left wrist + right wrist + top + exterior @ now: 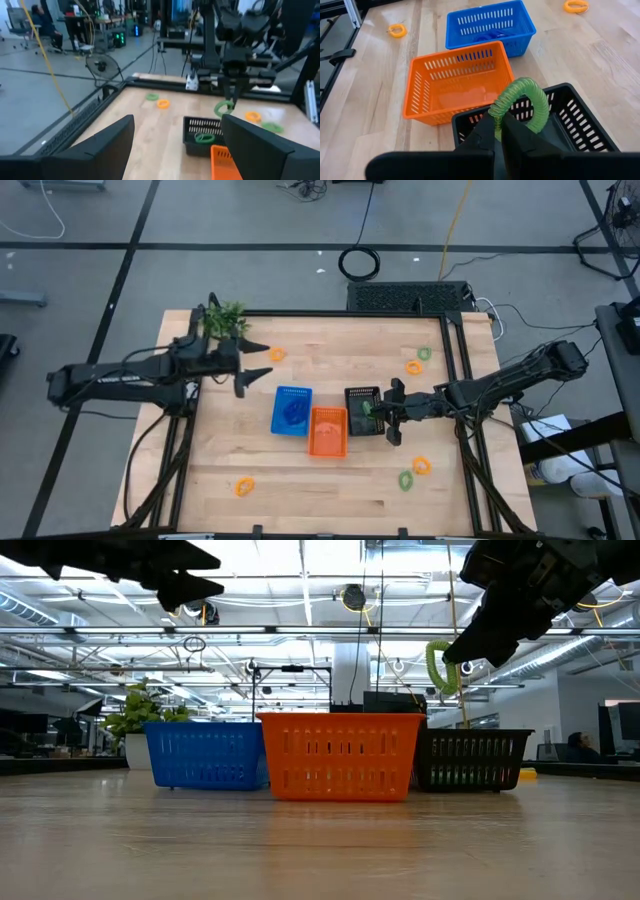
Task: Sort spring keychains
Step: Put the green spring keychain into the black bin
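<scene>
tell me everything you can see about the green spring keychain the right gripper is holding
The green spring keychain is a pale green coil that looks like plastic, bent into an arch. The right gripper is shut on its upper part, so the loop hangs down from the fingers. It hangs in the air above the black basket, touching nothing else. From the low view it dangles above the basket tops. Another green coil already lies inside that basket.

blue basket, orange basket, black basket, plant sprig
</scene>
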You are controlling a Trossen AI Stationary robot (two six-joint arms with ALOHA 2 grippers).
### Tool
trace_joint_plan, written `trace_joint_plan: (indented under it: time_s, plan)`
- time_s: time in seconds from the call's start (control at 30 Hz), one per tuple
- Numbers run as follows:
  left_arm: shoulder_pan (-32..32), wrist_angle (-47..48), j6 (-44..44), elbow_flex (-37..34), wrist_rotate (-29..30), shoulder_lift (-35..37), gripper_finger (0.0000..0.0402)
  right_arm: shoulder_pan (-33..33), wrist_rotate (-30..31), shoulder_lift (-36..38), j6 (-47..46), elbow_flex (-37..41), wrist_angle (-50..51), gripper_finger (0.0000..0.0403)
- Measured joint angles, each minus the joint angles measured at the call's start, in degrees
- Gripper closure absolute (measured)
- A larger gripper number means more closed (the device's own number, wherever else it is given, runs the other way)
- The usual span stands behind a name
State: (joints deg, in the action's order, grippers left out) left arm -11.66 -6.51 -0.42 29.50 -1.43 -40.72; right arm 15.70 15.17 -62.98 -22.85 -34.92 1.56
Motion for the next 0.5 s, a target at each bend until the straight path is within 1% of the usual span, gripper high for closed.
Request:
trace_joint_plan:
  time_s: [0.1, 0.5]
  plan:
    - [0.14, -0.21, -0.25, -0.81, 0.02, 1.73, 0.0094, 0.0, 0.01, 0.0, 0.0, 0.0, -0.02, 0.0401]
    - [0.15, -0.21, 0.1, -0.81, 0.0, 1.76, 0.0094, -0.04, 0.04, 0.0, -0.04, 0.0, -0.02, 0.0401]
